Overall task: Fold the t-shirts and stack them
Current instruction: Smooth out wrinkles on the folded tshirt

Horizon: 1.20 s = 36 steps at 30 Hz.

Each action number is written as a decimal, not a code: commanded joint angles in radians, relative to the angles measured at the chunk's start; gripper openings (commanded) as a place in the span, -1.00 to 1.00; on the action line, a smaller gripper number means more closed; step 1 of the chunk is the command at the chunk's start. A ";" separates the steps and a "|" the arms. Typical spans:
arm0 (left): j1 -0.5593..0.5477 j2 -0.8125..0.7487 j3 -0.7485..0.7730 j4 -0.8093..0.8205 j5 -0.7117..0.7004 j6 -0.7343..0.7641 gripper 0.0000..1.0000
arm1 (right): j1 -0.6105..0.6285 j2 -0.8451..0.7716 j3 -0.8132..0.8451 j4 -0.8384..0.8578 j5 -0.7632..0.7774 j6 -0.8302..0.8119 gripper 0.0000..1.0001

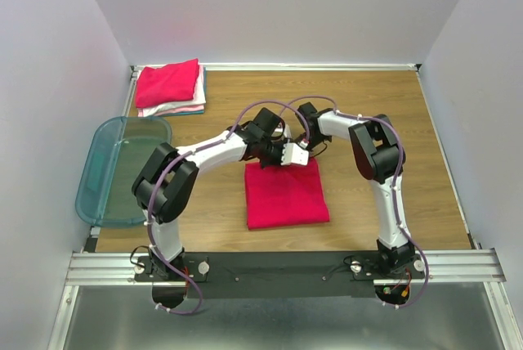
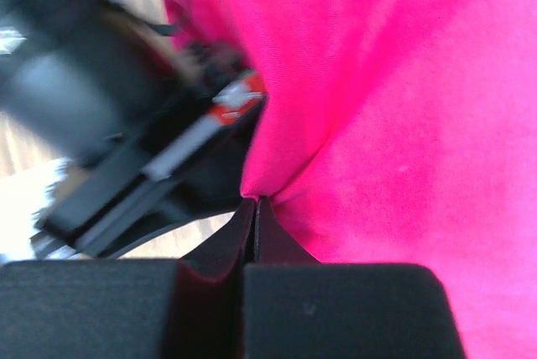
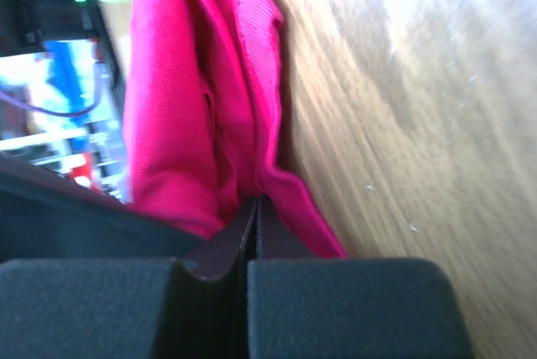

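Both arms' jaws pinch the red shirt (image 1: 286, 199) at its far edge; the stack (image 1: 170, 87) lies far-left, nearer the left arm (image 1: 208, 152).

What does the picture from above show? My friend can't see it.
The robot's left hand and right hand pinch the far edge of a folded pink shirt in the middle of a wooden table. A pile of folded shirts sits in the far left corner, and a see-through teal bin lies at the left edge.
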<state>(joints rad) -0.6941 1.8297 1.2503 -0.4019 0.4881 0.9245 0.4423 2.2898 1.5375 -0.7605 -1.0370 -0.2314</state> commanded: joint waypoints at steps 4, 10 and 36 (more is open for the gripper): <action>-0.080 -0.021 -0.098 0.014 -0.019 0.053 -1.00 | -0.007 -0.111 0.067 -0.031 0.268 -0.026 -0.64; -0.120 0.035 -0.120 0.052 -0.025 0.043 -1.00 | -0.063 -0.119 0.104 -0.043 0.336 0.003 -0.51; -0.186 -0.132 -0.095 -0.035 -0.043 0.043 -1.00 | -0.065 0.045 -0.022 -0.194 -0.052 -0.138 -0.72</action>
<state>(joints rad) -0.8791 1.7298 1.1385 -0.4183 0.4702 0.9722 0.3676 2.2993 1.5417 -0.9360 -1.0332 -0.3389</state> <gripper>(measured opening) 0.009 0.146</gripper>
